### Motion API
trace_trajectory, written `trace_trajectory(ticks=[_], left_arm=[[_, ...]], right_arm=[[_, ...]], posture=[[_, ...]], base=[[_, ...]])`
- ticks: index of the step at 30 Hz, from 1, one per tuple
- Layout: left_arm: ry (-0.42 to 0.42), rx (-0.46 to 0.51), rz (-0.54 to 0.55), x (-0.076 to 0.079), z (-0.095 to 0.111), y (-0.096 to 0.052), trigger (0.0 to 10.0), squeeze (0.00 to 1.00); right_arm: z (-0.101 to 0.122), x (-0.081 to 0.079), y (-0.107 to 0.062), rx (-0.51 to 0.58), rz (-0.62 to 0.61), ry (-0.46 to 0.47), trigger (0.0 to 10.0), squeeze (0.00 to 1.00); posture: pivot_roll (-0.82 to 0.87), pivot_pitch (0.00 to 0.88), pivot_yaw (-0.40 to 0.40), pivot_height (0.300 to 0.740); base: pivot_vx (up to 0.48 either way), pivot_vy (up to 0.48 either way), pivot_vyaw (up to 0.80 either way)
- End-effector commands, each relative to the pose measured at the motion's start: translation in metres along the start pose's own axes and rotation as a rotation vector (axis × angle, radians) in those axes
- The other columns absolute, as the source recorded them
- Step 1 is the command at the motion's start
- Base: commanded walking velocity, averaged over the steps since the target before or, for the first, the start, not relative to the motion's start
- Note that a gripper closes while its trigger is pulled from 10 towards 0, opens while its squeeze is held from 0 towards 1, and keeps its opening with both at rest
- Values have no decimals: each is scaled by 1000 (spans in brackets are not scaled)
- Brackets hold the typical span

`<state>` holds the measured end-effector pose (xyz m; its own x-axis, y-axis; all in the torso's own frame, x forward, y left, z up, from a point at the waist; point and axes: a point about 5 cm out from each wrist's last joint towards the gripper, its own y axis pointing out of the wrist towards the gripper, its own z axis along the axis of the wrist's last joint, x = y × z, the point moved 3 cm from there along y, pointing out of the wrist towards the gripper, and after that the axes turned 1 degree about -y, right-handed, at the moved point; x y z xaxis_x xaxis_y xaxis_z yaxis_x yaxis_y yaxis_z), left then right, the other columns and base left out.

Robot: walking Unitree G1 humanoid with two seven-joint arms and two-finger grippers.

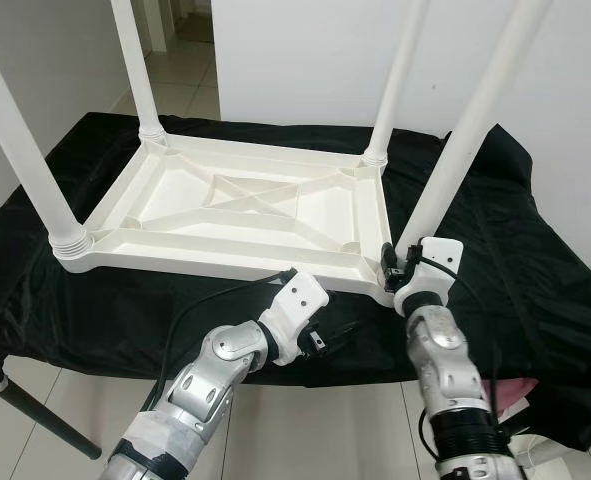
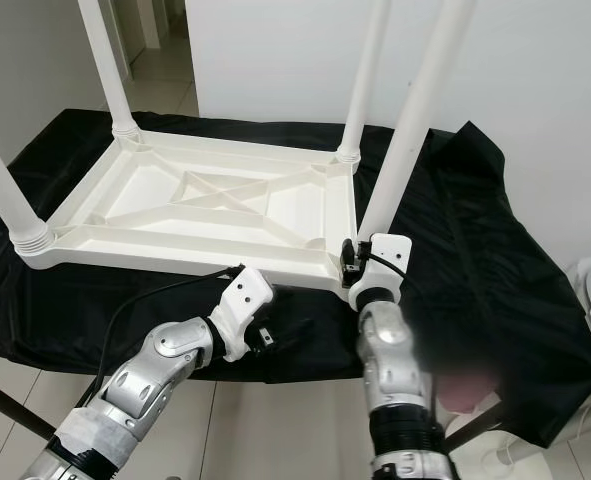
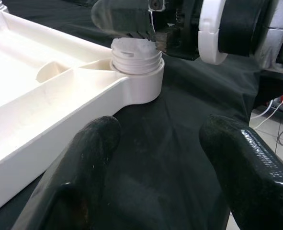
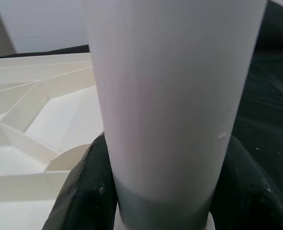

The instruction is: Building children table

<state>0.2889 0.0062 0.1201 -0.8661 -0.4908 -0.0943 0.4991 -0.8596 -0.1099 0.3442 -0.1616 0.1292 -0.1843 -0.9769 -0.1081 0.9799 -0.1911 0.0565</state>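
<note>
the right gripper (image 1: 393, 268) clenches the base of the last white plastic table leg (image 1: 465, 130) over the near corner socket of the upturned white plastic tabletop (image 1: 235, 210) on black cloth (image 1: 515, 230). the left gripper (image 1: 327, 340) hovers open. light, stiff, slick tube; gripping low seems best.

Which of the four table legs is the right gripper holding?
The near-right leg, gripped by the right gripper just above its corner socket on the upturned tabletop. The other three legs stand untouched at their corners.
</note>
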Motion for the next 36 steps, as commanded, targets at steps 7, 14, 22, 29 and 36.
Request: trace_trajectory(ticks=[7, 14, 22, 29, 36], left_arm=[[13, 21, -26, -1, 9, 5, 10000, 0], [14, 24, -20, -4, 10, 6, 10000, 0], [21, 22, -11, -10, 11, 5, 10000, 0], [26, 24, 2, -16, 12, 5, 10000, 0], [32, 23, -6, -15, 12, 7, 10000, 0]], right_arm=[[-12, 10, -3, -54, -60, 21, 10000, 0], [-11, 10, -6, -51, -65, 31, 10000, 1000], [-5, 9, -9, -6, -36, 50, 10000, 1000], [-4, 6, -11, 45, 101, 40, 10000, 0], [-6, 11, -1, 34, 146, -9, 10000, 0]], posture=[[-1, 0, -34, 740], [1, 0, -35, 740], [1, 0, -34, 740], [-2, 0, -27, 740], [-4, 0, -21, 740]], base=[[0, 0, 0], [0, 0, 0], [0, 0, 0], [0, 0, 0], [0, 0, 0]])
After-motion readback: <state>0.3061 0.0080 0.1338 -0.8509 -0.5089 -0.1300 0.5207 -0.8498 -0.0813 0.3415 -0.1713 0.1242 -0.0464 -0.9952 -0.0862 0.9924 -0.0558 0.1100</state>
